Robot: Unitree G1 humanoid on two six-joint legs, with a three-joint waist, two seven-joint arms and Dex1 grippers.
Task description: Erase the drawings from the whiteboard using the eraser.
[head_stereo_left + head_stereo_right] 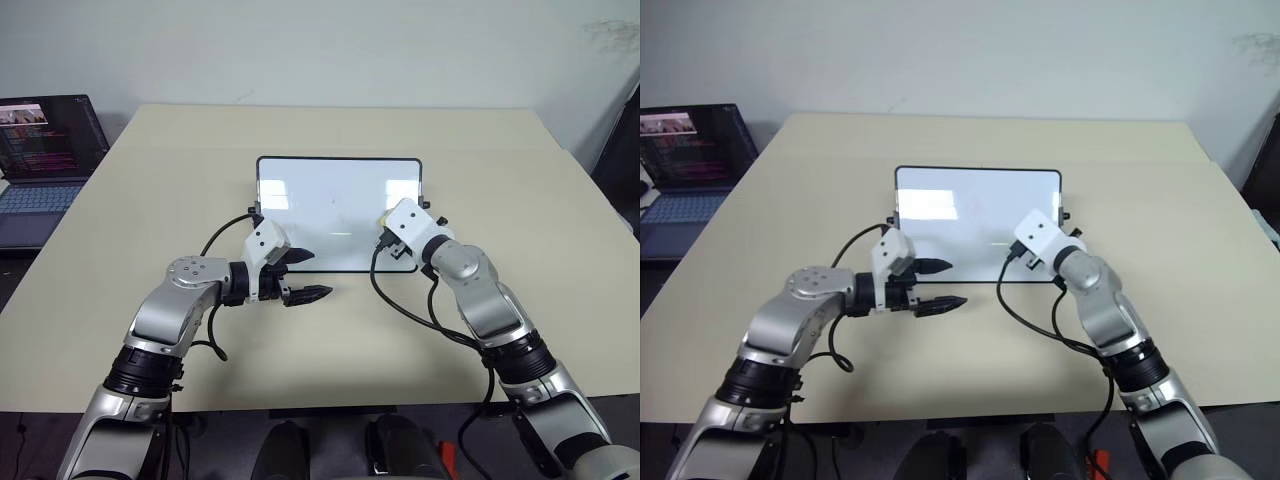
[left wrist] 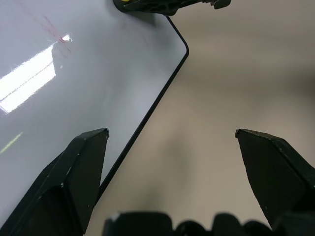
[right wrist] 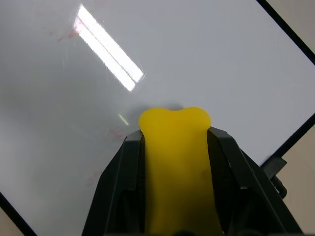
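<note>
One whiteboard (image 1: 338,212) stands near the middle of the beige bench (image 1: 150,190), and from overhead its surface looks almost blank. The right wrist view brings out what that view hides: faint red drawings (image 3: 66,34) near a strip of glare, with more pale red smudges close to the eraser (image 3: 177,167). There is one eraser, a yellow block clamped between the fingers of the right gripper (image 1: 385,232), at the board's right part. The left gripper (image 1: 303,276), fingers spread apart and holding nothing, hangs at the board's lower left corner. One open laptop (image 1: 45,150) sits off the bench's left edge.
</note>
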